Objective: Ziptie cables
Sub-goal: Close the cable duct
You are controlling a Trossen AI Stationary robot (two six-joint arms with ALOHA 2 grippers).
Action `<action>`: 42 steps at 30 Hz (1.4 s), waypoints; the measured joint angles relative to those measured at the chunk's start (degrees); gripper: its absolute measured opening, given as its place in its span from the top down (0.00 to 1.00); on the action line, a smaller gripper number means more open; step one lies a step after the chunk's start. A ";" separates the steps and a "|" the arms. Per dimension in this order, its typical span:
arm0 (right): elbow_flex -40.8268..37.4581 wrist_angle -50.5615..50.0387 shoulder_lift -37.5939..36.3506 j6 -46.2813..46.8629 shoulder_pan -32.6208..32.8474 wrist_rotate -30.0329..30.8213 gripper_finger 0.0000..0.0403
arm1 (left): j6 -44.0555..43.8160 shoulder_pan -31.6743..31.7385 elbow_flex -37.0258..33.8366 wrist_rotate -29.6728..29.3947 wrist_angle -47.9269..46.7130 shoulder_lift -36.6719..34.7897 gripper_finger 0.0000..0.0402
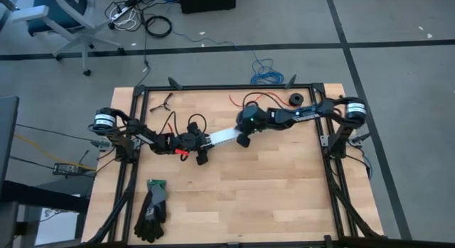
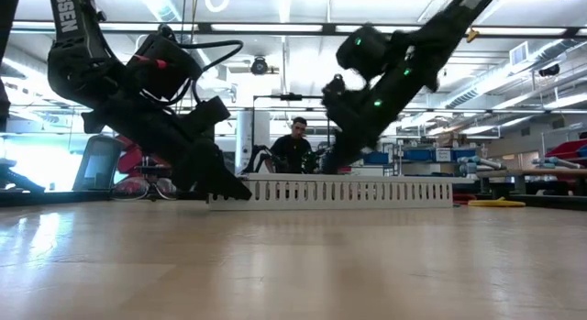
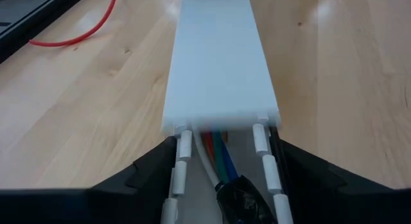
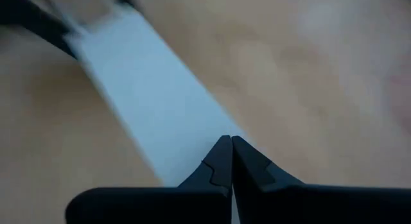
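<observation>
One white slotted channel [image 1: 226,137] lies on the wooden table [image 1: 284,198] nearer its far edge, with two grippers at it. The left gripper [image 3: 221,169] straddles one end, its jaws closed on the channel's two slotted walls, while the right gripper [image 4: 226,161] holds pinched-shut fingertips over the lid near the channel's middle. The cables [image 3: 217,156], one bundle of white, green, blue and red wires, lie inside the channel, running under its lid; the table's near half is open except for one pair of gloves [image 1: 152,209] near the near left corner.

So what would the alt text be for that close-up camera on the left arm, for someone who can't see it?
A white slotted channel with a flat lid lies on the wooden table, its near end between the left gripper's dark fingers. Coloured cables, dark-sleeved at the near end, run under the lid. A thin red wire curves nearby.
</observation>
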 joint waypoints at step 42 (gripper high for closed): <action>2.60 22.05 3.75 -4.33 0.26 -15.30 1.00 | -4.96 -2.58 -8.69 -0.50 1.46 -10.09 0.26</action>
